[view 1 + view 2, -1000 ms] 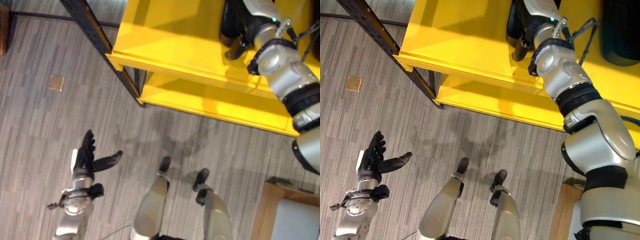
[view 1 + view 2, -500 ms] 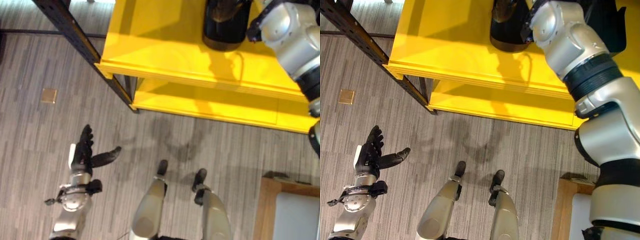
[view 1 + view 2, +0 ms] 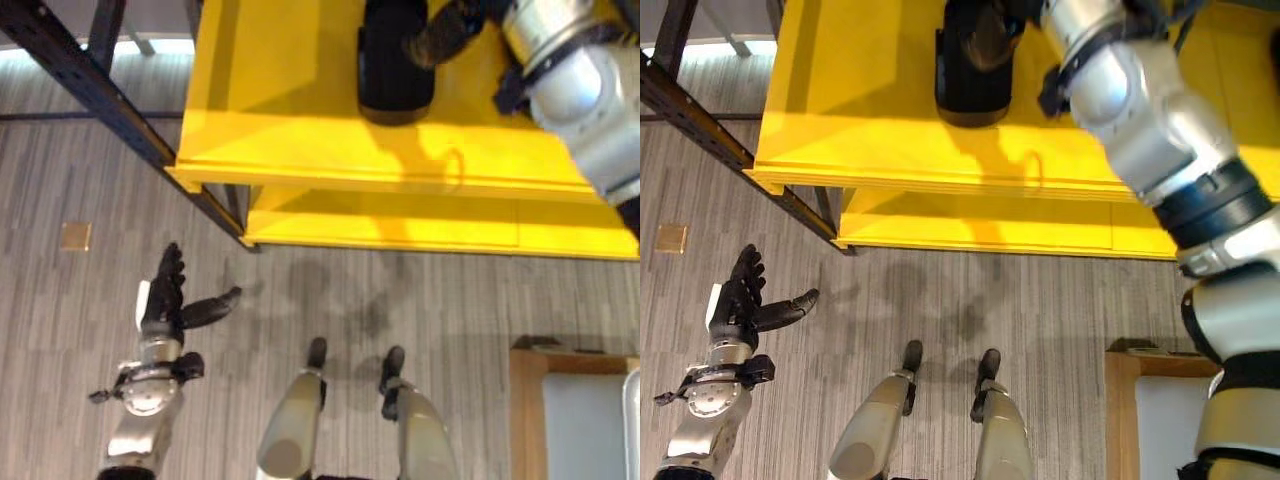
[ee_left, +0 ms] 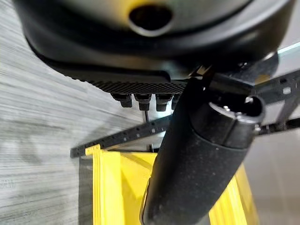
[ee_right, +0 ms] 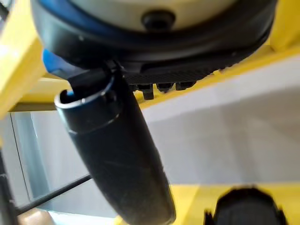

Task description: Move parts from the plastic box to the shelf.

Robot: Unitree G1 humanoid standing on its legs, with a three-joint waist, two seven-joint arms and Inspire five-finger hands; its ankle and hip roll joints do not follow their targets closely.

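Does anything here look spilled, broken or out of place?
Nothing stands out. A black part lies flat on the yellow shelf, the right hand beside it; the left hand hangs open over the floor.

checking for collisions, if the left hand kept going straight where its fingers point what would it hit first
Probably the dark shelf post or the yellow shelf edge beyond it. The left hand is open above bare floor, fingers aimed that way; its height relative to them is unclear.

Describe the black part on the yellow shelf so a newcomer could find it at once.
Start at the big yellow shelf that spans the scene's far side above the grey floor. On its upper level, right of centre, lies a black shoe-shaped part, just beside the right hand. It is the leftmost dark object on that bright surface.
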